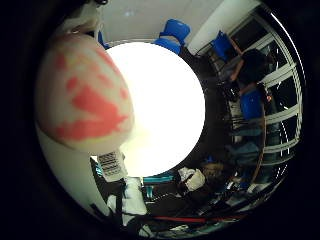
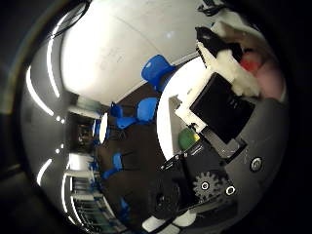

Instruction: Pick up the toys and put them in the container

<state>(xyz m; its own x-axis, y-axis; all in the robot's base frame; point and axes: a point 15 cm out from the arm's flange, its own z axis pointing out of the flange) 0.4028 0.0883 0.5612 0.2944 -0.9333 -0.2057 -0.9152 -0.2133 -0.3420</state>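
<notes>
We see a cream toy with red blotches [image 1: 82, 95] close against the palm, above a round white table [image 1: 165, 110]. The hand [image 2: 219, 102] has its fingers curled round it. A green toy [image 2: 185, 139] lies on the table.

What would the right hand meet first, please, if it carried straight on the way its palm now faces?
Probably the red-and-cream toy, already close against the palm; beyond it lies the round white table. Depth is unclear.
</notes>
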